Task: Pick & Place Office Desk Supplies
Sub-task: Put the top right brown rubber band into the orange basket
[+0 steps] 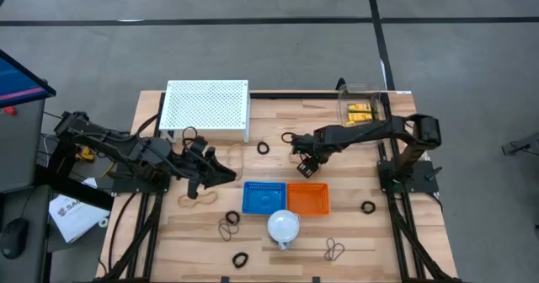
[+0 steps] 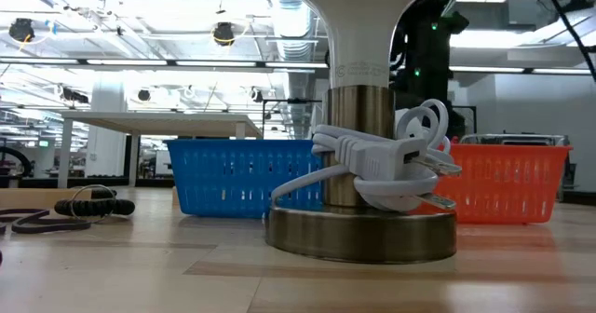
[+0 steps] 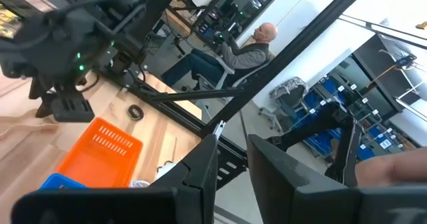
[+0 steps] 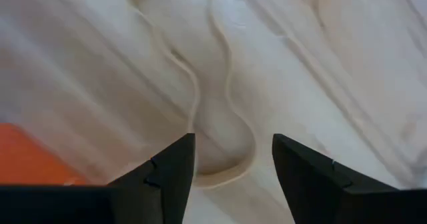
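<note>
A thin tan rubber band (image 4: 223, 111) lies flat on the wooden table (image 1: 379, 232). My right gripper (image 4: 233, 161) points down just above it, open, with one finger on either side of the band's looped end; it hangs beside the orange basket (image 1: 307, 199). My left gripper (image 1: 221, 172) stays raised and level left of the blue basket (image 1: 263, 197), its fingers (image 3: 200, 167) a narrow gap apart with nothing between them. More tan bands (image 1: 198, 200) and black rings (image 1: 264, 147) lie scattered. Yellow clips (image 1: 360, 110) sit in a clear box.
A white dome lamp (image 1: 284, 226) with a wound white cord (image 2: 382, 155) stands near the baskets' front. A white perforated shelf on legs sits at the far left. A person (image 3: 250, 47) sits in the room beyond the table.
</note>
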Controlling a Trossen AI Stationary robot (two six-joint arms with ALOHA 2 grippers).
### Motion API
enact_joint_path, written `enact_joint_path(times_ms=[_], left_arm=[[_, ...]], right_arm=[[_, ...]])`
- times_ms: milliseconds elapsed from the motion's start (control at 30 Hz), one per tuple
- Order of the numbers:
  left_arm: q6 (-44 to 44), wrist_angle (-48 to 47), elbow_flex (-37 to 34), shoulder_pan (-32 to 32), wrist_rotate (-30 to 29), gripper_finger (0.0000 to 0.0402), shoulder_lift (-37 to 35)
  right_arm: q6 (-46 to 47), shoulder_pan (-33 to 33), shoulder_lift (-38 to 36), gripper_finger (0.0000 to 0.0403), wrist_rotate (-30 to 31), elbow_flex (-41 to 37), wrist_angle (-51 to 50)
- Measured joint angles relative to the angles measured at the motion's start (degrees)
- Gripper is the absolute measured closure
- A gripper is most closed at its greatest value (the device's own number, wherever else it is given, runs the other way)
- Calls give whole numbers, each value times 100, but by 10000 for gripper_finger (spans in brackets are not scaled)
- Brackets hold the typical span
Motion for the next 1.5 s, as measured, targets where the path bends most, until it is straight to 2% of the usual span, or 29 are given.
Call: enact_joint_path(times_ms=[100,400,500,600,633,700,1067,1167,1300,1500], left_arm=[[0,-3,0,0,-7,325,0],[-2,43,0,0,-10,325,0],[-2,40,0,0,-21,325,0],[-2,42,0,0,-46,325,0],[-2,42,0,0,-46,325,0],[-2,41,0,0,-46,325,0],[-2,18,0,184,-148,325,0],[0,19,0,318,-147,325,0],[-2,20,0,506,-147,325,0],[0,18,0,687,-147,325,0]], right_arm=[[-161,0,174,207,199,-4,160],[-304,-8,714,222,218,0,370],[-303,7,764,263,217,15,381],[-376,14,672,342,208,-7,415],[-391,12,589,370,218,-27,354],[-388,7,310,389,244,-19,435],[345,162,-1866,400,353,81,568],[410,265,-2316,401,197,151,576],[719,479,-2661,401,0,296,538],[1074,1004,-2732,402,-77,668,166]])
